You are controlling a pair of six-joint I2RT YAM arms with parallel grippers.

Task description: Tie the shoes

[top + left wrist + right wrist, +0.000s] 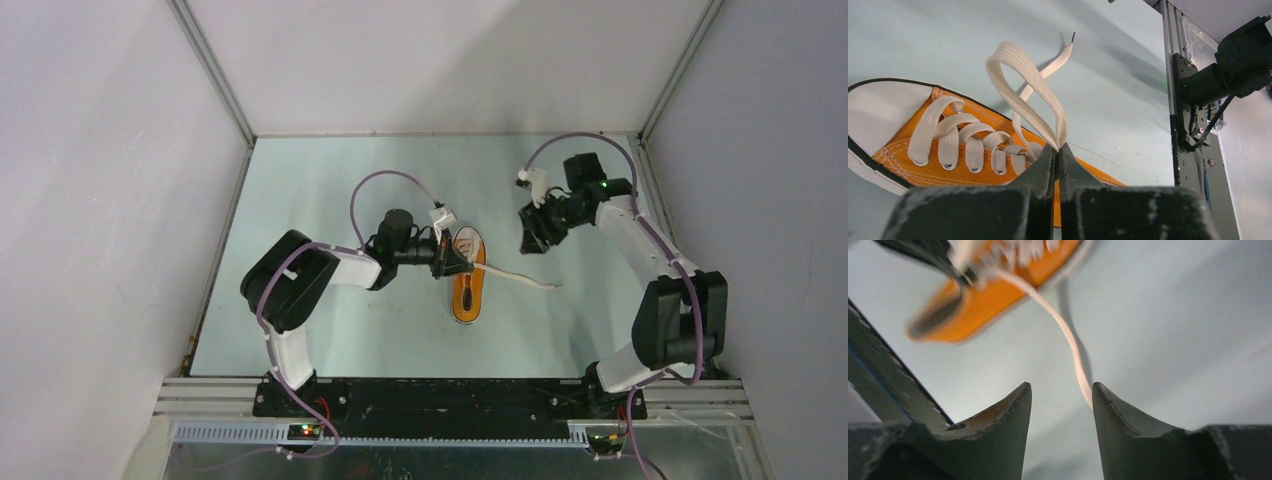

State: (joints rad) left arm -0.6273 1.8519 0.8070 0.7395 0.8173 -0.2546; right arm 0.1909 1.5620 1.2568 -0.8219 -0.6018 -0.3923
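Note:
The orange sneaker with a white toe cap lies mid-table, toe toward the far side. It also shows in the left wrist view and, blurred, in the right wrist view. My left gripper is shut on a folded loop of white lace above the shoe's tongue. A free end of the lace trails right across the table. My right gripper is open, off to the shoe's right, with that end running down beside its right fingertip.
The pale table is walled by white panels with metal rails on left, right and back. The right arm's base and a frame post show in the left wrist view. Purple cables loop over both arms.

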